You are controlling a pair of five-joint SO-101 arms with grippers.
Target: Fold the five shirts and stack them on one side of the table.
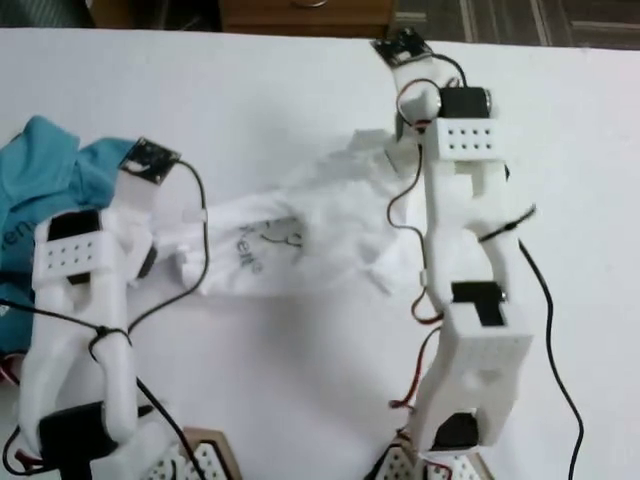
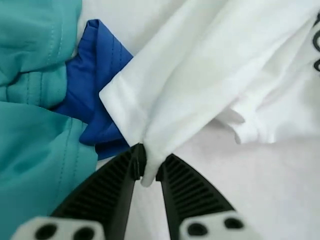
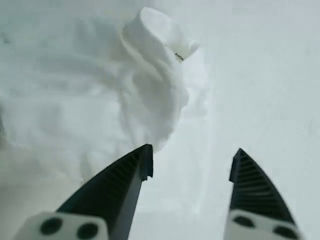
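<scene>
White tee (image 1: pixel 300 235) lies bunched mid-surface (image 1: pixel 300 80), stretched from 9 o'clock toward 1 o'clock btwn the two arms. Left jaws are clamped on a hem corner at the tee's 9 o'clock end. Right jaws stand wide apart, holding nothing, over the crumpled 1 o'clock end near the collar (image 3: pixel 160 35). Teal shirt (image 1: pixel 50 165) sits heaped at the surface's 9–10 o'clock edge, w/ a blue shirt (image 2: pixel 100 75) touching the tee's pinched corner.

Step in hand, as I read it: spread the tee flat before any fold. To do it well, right jaws should drop onto a firm edge (collar or shoulder seam, not a loose pucker) & close fully on cloth. Then pull the two ends apart, low & even, so the fabric goes taut w/o lifting. Left grip looks thin, just a corner tip, so a hard tug could slip it. Pull away from the teal heap or it may drag along.

Views: left wrist cam gives the pinch close up & the blue shirt, which the arm covers in high cam. Right wrist cam gives the gap btwn its jaws & the neck label (image 3: pixel 180 54). High cam gives the tee's whole lie & its dark print (image 1: pixel 250 245).
</scene>
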